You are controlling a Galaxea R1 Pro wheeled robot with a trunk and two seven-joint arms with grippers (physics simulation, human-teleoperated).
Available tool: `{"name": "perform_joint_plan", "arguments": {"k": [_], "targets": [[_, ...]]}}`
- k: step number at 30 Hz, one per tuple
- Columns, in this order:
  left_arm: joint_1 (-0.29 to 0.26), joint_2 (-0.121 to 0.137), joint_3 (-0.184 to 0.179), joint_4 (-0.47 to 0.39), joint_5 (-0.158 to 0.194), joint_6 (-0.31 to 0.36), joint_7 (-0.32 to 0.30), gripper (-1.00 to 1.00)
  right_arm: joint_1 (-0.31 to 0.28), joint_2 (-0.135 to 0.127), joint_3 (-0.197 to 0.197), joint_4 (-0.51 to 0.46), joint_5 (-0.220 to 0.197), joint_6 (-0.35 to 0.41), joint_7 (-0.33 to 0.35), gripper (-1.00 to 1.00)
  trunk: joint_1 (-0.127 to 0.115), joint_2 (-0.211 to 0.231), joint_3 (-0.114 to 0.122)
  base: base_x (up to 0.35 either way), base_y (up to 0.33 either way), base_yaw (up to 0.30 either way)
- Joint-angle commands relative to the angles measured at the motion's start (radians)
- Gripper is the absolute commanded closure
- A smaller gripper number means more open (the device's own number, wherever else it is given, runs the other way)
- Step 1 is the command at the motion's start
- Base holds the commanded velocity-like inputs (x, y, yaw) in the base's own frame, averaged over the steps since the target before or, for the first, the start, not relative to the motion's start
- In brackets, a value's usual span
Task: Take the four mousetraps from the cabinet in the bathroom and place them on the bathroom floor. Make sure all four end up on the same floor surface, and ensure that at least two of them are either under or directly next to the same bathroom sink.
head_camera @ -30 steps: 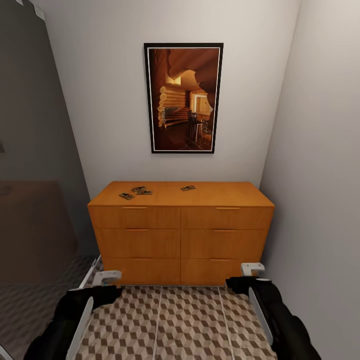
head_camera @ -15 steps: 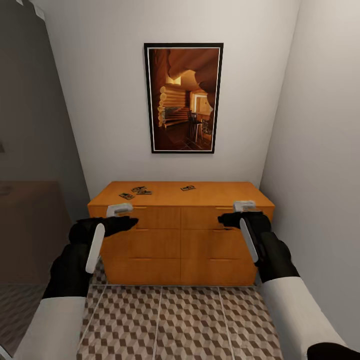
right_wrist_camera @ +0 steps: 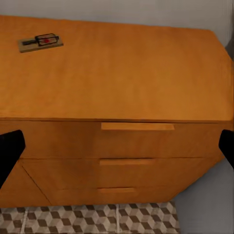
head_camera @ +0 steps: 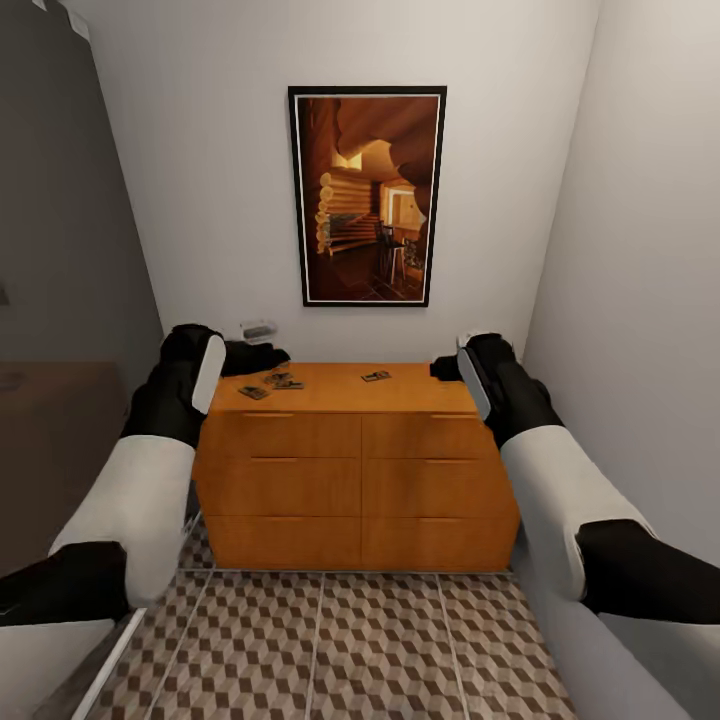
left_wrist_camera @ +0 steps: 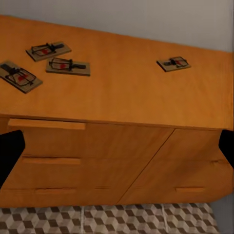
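head view: both arms are raised at the cabinet (head_camera: 360,470), left claw (head_camera: 262,357) by the cluster of three mousetraps (head_camera: 272,383), right claw (head_camera: 445,368) near the top's right end — a fourth mousetrap (head_camera: 376,376) lies between them.

left wrist view: dark fingertips (left_wrist_camera: 10,155) at the edges, spread wide, nothing held; three traps sit close together, one apart.

right wrist view: fingers (right_wrist_camera: 9,152) likewise parted and empty — better to descend straight over one trap, pinching its wooden edges.

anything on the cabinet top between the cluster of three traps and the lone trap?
Nothing: bare wood between the three mousetraps and the lone mousetrap on the cabinet, per the left wrist view.
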Motion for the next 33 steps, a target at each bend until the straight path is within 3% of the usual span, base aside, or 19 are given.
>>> {"name": "perform_joint_plan", "arguments": {"k": [1, 11, 15, 20, 24, 33], "targets": [[-0.034, -0.001, 0.004, 0.034, 0.002, 0.004, 0.0, -1.0, -0.021, 0.003, 0.002, 0.018, -0.001, -0.001, -0.006, -1.0, 0.0, -0.001, -0.001, 0.0, 0.0, 0.0], [-0.308, -0.001, 0.005, 0.309, 0.001, 0.003, 0.006, -1.0, -0.139, 0.027, 0.002, 0.113, 0.0, -0.036, -0.019, -1.0, 0.0, -0.001, -0.001, 0.0, 0.0, 0.0], [-0.367, 0.002, 0.007, 0.383, 0.0, 0.002, 0.017, -1.0, -0.149, 0.031, 0.002, 0.122, 0.0, -0.038, -0.02, -1.0, 0.0, -0.001, -0.001, 0.0, 0.0, 0.0], [-0.4, 0.009, 0.01, 0.48, 0.0, -0.005, 0.03, -1.0, -0.152, 0.032, 0.001, 0.143, -0.001, -0.054, -0.02, -1.0, 0.0, -0.001, -0.001, 0.0, 0.0, 0.0], [-0.407, 0.013, 0.009, 0.567, -0.004, -0.035, 0.036, -1.0, -0.153, 0.031, 0.002, 0.198, -0.001, -0.116, -0.02, -1.0, 0.0, -0.001, -0.001, 0.0, 0.0, 0.0], [-0.397, 0.018, 0.008, 0.638, -0.002, -0.087, 0.033, -1.0, -0.153, 0.031, 0.001, 0.273, 0.0, -0.21, -0.017, -1.0, 0.0, -0.001, -0.001, 0.0, 0.0, 0.0]]}}
